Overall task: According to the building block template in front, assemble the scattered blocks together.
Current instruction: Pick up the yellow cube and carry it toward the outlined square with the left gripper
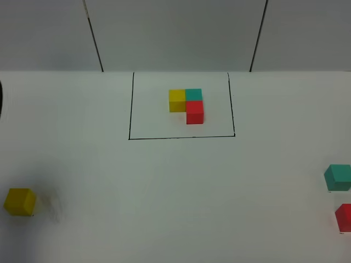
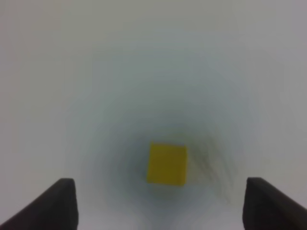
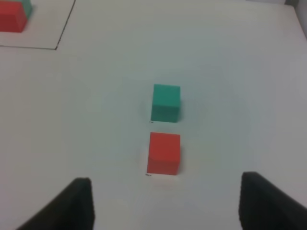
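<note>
My left gripper is spread wide, its two dark fingers apart with nothing between them. The loose yellow cube lies on the white table just ahead of the gap. That view is blurred, so I cannot tell how high I am above the cube.

My right gripper stands apart too and holds nothing. Ahead of it the loose red cube sits nearest, with the teal cube just beyond; the two are near each other but not touching.

In the high view the yellow cube is at the front left. The teal and red ones are at the right edge, well apart from it. The building block template sits at the back middle inside its black rectangle: yellow and teal side by side, red touching the teal on the near side.
</note>
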